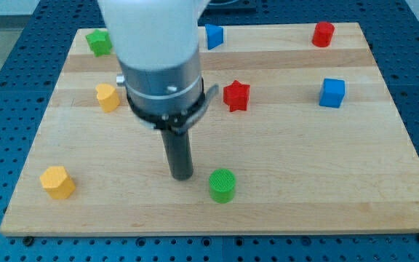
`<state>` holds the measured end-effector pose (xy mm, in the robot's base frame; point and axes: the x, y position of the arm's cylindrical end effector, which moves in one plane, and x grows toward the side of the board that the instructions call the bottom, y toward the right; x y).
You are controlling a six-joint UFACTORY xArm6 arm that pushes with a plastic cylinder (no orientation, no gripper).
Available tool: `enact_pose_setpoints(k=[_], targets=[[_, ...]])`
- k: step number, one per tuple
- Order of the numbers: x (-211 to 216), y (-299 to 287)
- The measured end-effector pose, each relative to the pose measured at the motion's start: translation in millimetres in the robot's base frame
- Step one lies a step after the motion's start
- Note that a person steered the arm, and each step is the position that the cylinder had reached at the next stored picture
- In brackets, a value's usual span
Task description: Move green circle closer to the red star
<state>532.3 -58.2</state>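
The green circle (222,185) lies near the view's bottom centre of the wooden board (289,145). The red star (236,95) sits above it, near the board's middle. My tip (182,175) rests on the board just to the left of the green circle, with a small gap between them. The arm's white and grey body hides the board above the tip.
A green star-like block (99,41) sits at top left. A blue block (214,36) is at top centre, a red block (324,33) at top right, a blue cube (332,92) at right. Yellow blocks lie at left (108,97) and bottom left (57,182).
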Motion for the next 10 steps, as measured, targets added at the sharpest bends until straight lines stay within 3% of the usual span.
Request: enact_pose_setpoints(k=[2,3,5,7,8,10], targets=[[86,2],[76,39],[-51,53],[17,55],[24,87],[-62,101]])
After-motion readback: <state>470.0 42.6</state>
